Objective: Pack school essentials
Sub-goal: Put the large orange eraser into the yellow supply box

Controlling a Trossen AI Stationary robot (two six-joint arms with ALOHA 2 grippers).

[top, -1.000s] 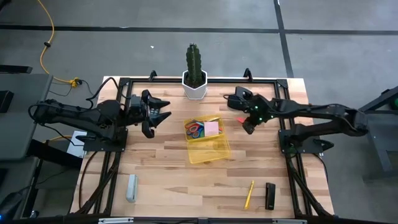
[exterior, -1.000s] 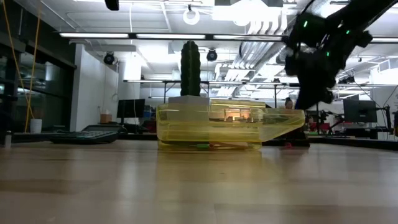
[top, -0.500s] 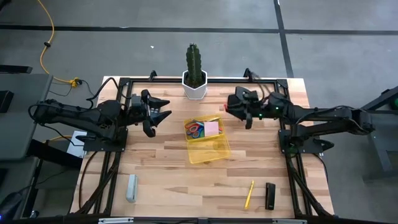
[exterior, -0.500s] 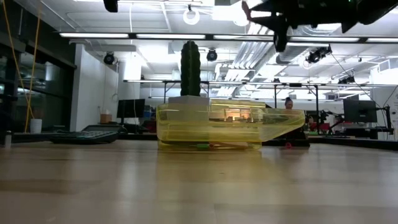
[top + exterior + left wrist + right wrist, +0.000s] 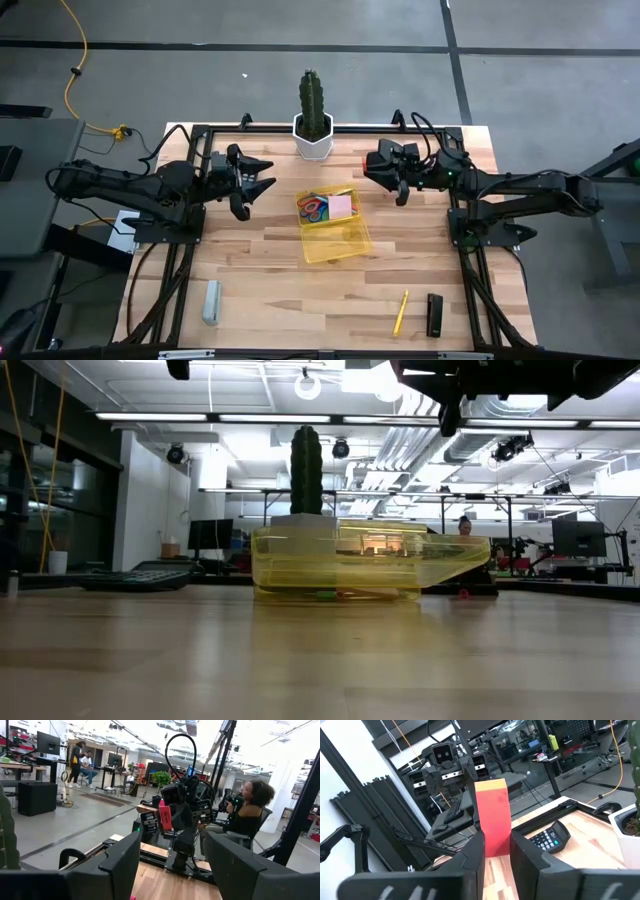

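**Carry the red piece over the box before you let go**

Wooden worktop [image 5: 250, 260], both arms raised. Your right hand [image 5: 366, 170] is clamped on a small red piece [image 5: 492, 817]; bring it above the yellow box [image 5: 345, 243], lower, then release. Left hand [image 5: 262, 181] waits spread, empty. Box holds scissors [image 5: 313, 207] and pink pad [image 5: 341, 206]; yellow pencil [image 5: 401, 312] lies outside.

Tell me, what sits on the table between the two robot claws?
In the high view, only the yellow tray's upper end, holding scissors and a pink pad, lies between the left gripper and right gripper; otherwise bare wood.
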